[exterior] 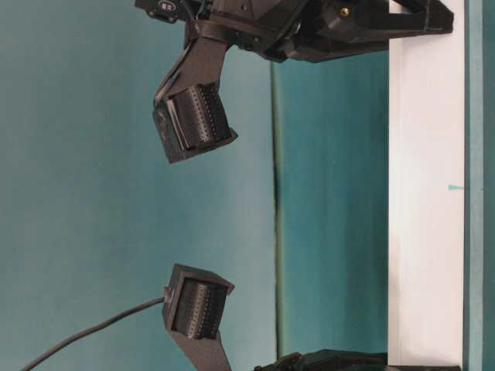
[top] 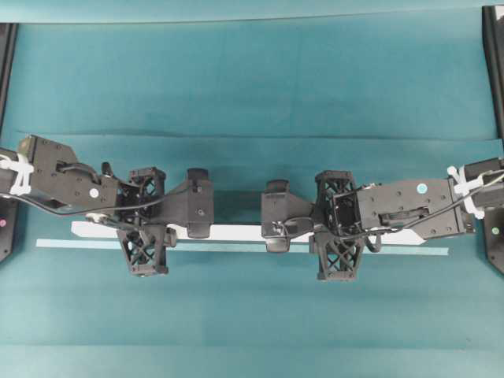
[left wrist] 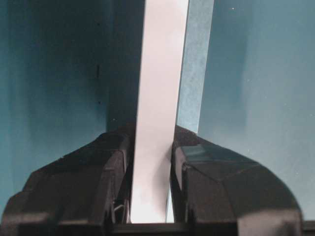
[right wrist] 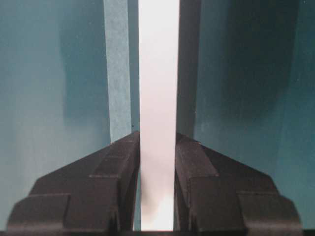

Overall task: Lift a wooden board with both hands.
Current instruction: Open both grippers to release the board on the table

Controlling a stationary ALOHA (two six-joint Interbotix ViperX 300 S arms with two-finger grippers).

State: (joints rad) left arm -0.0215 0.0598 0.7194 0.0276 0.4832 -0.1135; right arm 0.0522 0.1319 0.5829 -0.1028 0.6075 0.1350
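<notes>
The wooden board (top: 236,232) is a long white plank lying left to right across the teal table. My left gripper (top: 146,231) is shut on it near its left end; in the left wrist view the board (left wrist: 162,73) runs straight up between the black fingers (left wrist: 110,172) of that gripper (left wrist: 152,162). My right gripper (top: 337,232) is shut on it toward its right end, and the right wrist view shows the board (right wrist: 158,64) clamped in that gripper (right wrist: 157,157). A broad dark shadow runs beside the board, which rests on the cloth. In the table-level view the board (exterior: 425,193) appears as a white band.
A thin pale teal tape strip (top: 79,245) lies on the cloth just in front of the board, parallel to it, and also shows as the strip (left wrist: 197,64) and strip (right wrist: 117,64). Black frame posts (top: 492,63) stand at the table's sides.
</notes>
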